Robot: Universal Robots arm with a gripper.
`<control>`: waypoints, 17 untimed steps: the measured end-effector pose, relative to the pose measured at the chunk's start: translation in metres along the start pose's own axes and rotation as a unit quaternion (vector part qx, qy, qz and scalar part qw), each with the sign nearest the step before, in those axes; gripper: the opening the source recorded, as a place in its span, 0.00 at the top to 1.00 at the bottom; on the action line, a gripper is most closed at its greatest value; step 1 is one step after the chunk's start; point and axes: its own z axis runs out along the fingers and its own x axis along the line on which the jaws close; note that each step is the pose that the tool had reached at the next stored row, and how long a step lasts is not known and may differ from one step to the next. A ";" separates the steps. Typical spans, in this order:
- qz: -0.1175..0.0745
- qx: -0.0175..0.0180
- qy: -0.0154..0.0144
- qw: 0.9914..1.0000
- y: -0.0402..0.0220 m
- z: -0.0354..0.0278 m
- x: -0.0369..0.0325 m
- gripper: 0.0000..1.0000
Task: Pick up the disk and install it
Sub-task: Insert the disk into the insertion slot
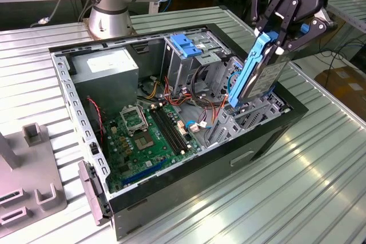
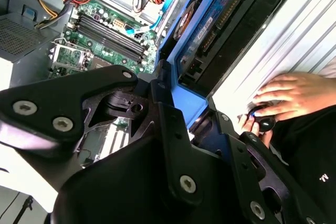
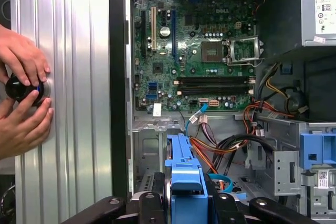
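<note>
Ribbed metal table [image 1: 320, 187], blue-railed grey disk [image 1: 264, 78] in tool [image 1: 280, 41]

The ribbed silver aluminium tabletop [image 1: 320, 170] under the open black computer case [image 1: 189, 192] is bare metal with a bright, streaky sheen. The case's outer shell is matt black, and its inner walls are dull, unpainted sheet metal. On the case's floor, the green circuit board [image 1: 148, 135] looks slightly glossy. Above the case, the flat rectangular silver-grey metal disk [image 1: 269, 75] has a satin face and smooth blue plastic rails. The matt black fingers [image 1: 267, 20] gripping it carry bright screw heads. Inside the case, the grey power supply box [image 1: 106, 70] is matt metal with a white paper sticker.
</note>
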 end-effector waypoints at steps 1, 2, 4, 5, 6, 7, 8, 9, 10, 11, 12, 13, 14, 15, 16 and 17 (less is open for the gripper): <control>-0.001 0.000 0.000 1.000 0.0000 0.0006 0.0000 0.63; -0.003 0.000 0.000 1.000 0.0000 0.0011 0.0000 0.63; -0.008 0.000 0.000 1.000 0.0000 0.0022 -0.0001 0.63; -0.009 0.000 0.000 1.000 0.0000 0.0028 -0.0001 0.63; -0.009 0.000 0.000 1.000 0.0000 0.0037 -0.0001 0.63; -0.008 0.000 0.000 1.000 0.0000 0.0046 -0.0001 0.63; -0.005 0.000 0.000 1.000 0.0000 0.0058 -0.0001 0.63; -0.001 0.000 0.000 1.000 0.0000 0.0069 -0.0002 0.63; 0.004 0.000 0.000 1.000 0.0001 0.0079 -0.0002 0.63; 0.010 0.000 0.000 1.000 0.0001 0.0088 -0.0002 0.63; 0.012 0.000 0.000 1.000 0.0001 0.0094 -0.0003 0.63; 0.012 0.000 0.000 1.000 0.0000 0.0099 -0.0003 0.63; 0.012 0.000 0.000 1.000 0.0000 0.0106 -0.0003 0.63; 0.012 0.000 0.000 1.000 0.0000 0.0111 -0.0003 0.63; 0.010 0.000 0.000 1.000 0.0000 0.0115 -0.0003 0.63; 0.008 0.000 0.000 1.000 0.0000 0.0117 -0.0003 0.63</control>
